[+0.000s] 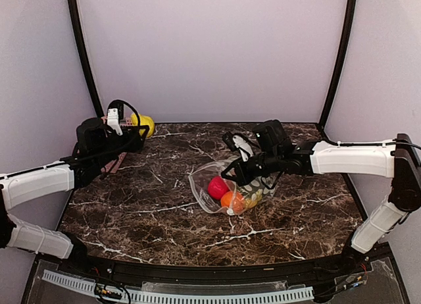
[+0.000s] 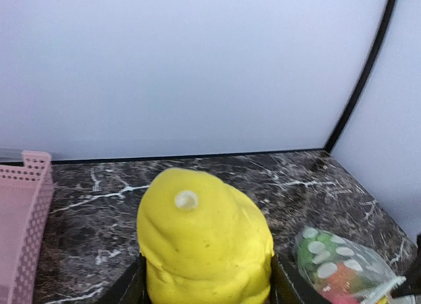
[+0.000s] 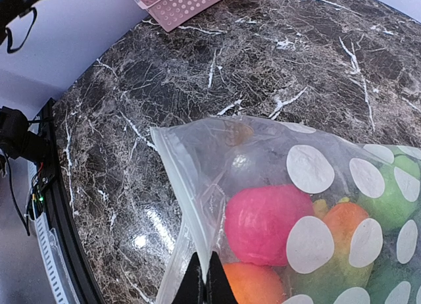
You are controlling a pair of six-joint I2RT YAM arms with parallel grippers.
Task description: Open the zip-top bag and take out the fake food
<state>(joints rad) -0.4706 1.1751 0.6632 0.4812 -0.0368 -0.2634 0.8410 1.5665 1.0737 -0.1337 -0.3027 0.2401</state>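
The zip-top bag [image 1: 227, 185] lies mid-table, clear with pale dots on green [image 3: 368, 185]. My right gripper [image 3: 204, 285] is shut on its zip-strip edge; in the top view the right gripper [image 1: 231, 174] sits at the bag's upper rim. Fake food inside shows a magenta-red ball [image 3: 266, 222], an orange ball [image 3: 253, 285] and green and yellow bits. My left gripper [image 2: 205, 287] is shut on a lumpy yellow fruit [image 2: 204, 241], held above the back left of the table [image 1: 145, 124], with the black fingers [image 2: 129, 287] on both sides.
A pink slotted basket [image 2: 23, 218] stands at the back left, partly under the left arm [image 1: 117, 163]. The left wrist view catches the bag [image 2: 332, 264] at its lower right. Black frame posts [image 1: 84, 54] rise at the back corners.
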